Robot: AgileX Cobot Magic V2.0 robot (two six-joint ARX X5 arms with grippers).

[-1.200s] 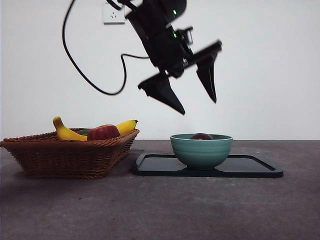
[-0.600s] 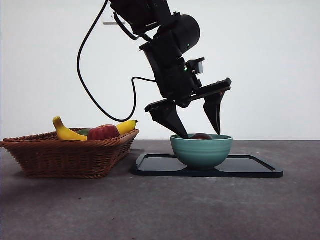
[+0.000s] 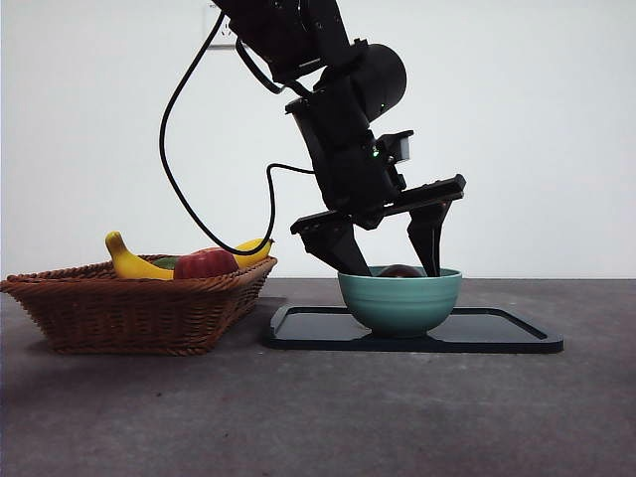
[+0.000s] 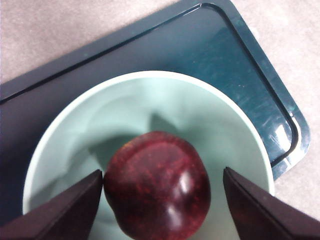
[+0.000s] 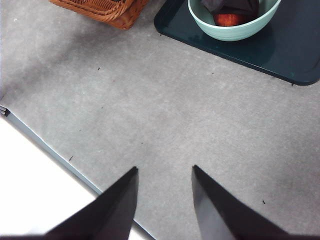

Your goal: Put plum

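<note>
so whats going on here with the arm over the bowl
The left gripper is lowered into the teal bowl, its fingers open on either side of the plum, which lies in the bowl. One finger looks to be at or nearly at the plum's skin, the other is clearly apart from it. The bowl stands on a dark tray, with a wicker basket of fruit beside it. The right gripper waits open over bare table.
</note>
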